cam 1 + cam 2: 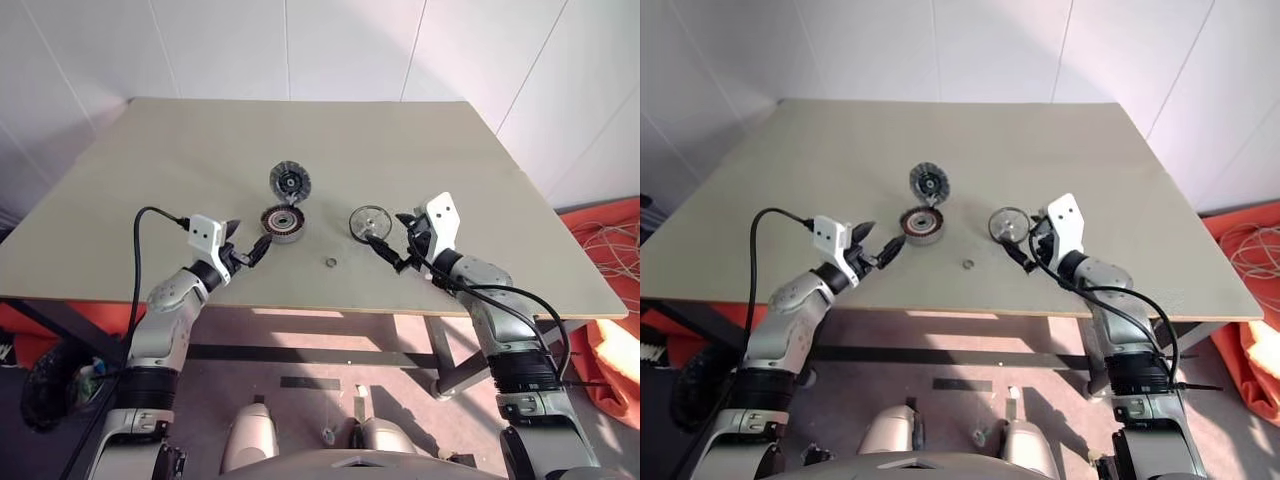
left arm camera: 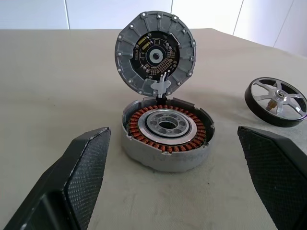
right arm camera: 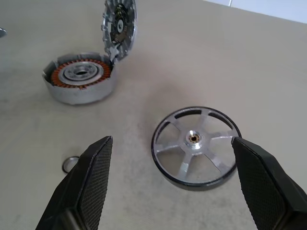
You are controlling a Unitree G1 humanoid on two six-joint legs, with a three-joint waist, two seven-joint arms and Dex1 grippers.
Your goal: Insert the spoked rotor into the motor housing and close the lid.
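Motor parts on the table (image 1: 480, 170), both grippers spread and empty.

The housing (image 1: 283, 222) sits near the table's middle, copper windings exposed, with the lid (image 1: 290, 181) standing open, hinged at its far edge (inner face toward the robot). The rotor (image 1: 370, 221) lies flat, apart to the right of the housing; a small ring (image 1: 330, 263) lies nearer the table's front edge. Left gripper (image 1: 246, 252) hovers just left of the housing; right gripper (image 1: 392, 252) hovers just beside the rotor, touching nothing.
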